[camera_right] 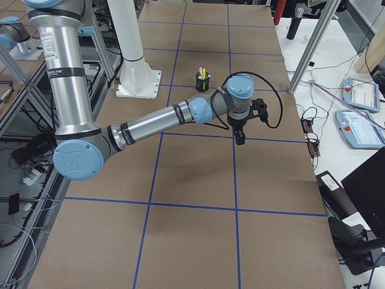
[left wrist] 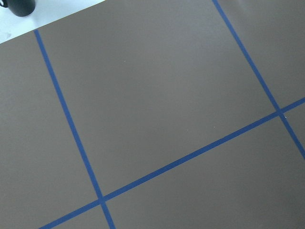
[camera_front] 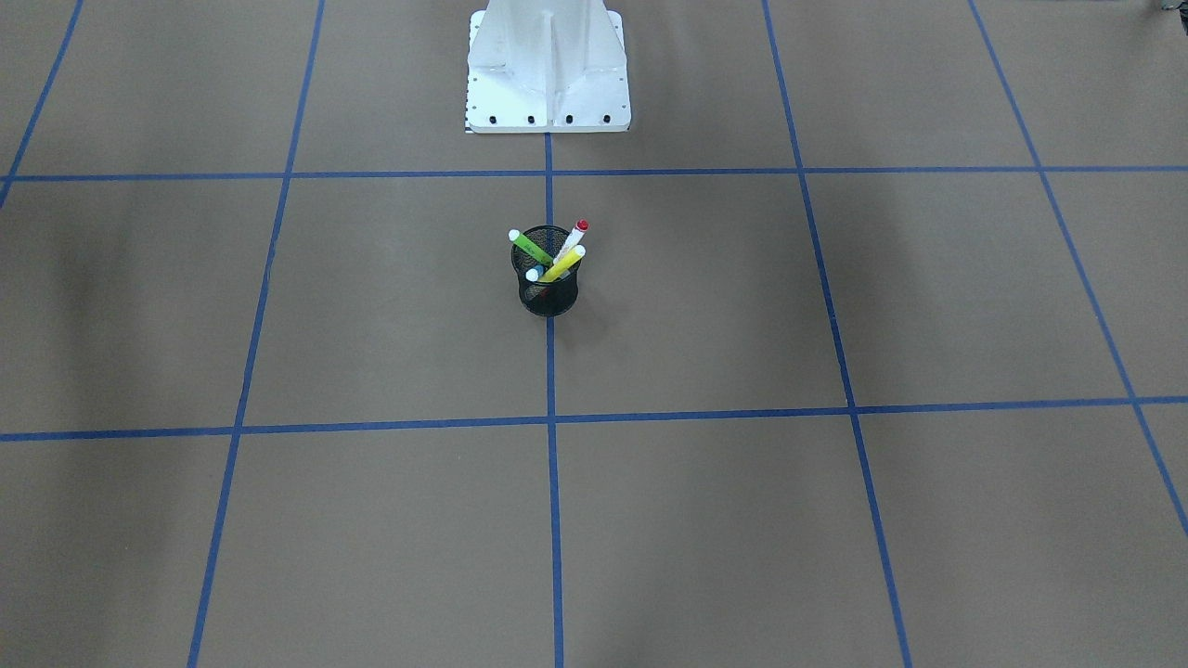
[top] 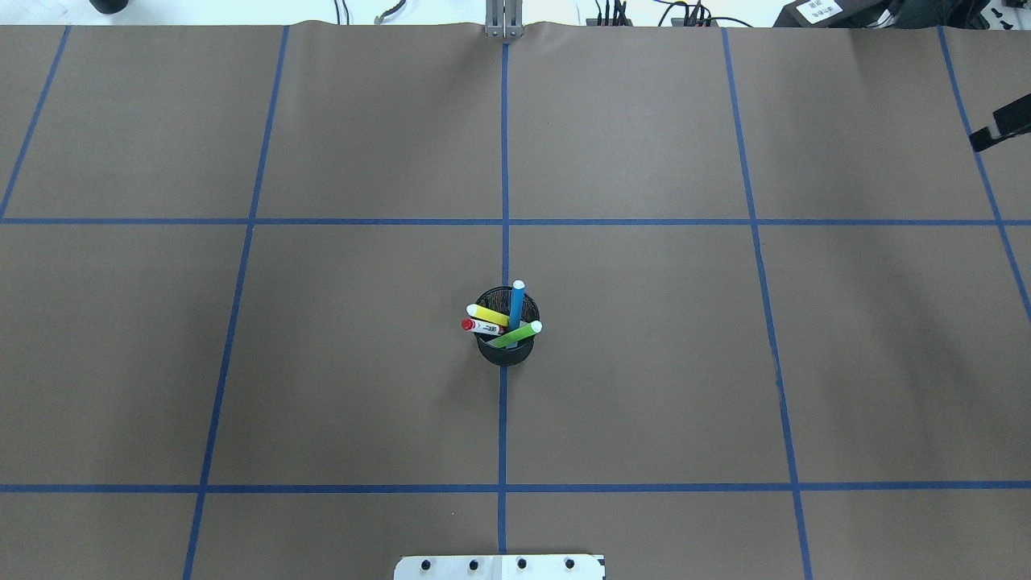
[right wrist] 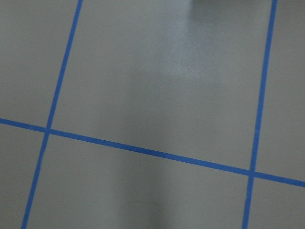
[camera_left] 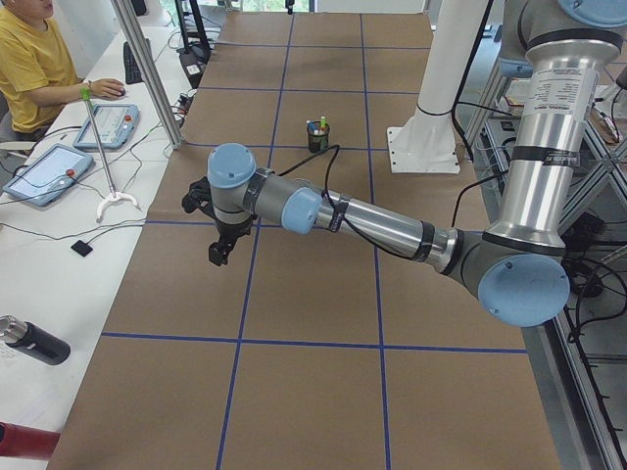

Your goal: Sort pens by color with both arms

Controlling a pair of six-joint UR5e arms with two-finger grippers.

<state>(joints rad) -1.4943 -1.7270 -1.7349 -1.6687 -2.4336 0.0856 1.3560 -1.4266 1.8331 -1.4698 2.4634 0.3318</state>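
Slim coloured marker pens (top: 516,306) lean in a black mesh cup (top: 506,354) mid-frame; black left gripper (camera_left: 219,253) and right gripper (camera_right: 240,139): both open and empty.

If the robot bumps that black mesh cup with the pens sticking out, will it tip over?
Quite possibly. The black mesh cup looks like thin open wire, so it is likely light. The slim blue pen and three others lean out past its rim, which may make it top-heavy. A low push might just slide it.

Lower ends of pens (top: 515,303) hidden in mesh cup (top: 506,354), pedestal (camera_front: 548,74) cropped
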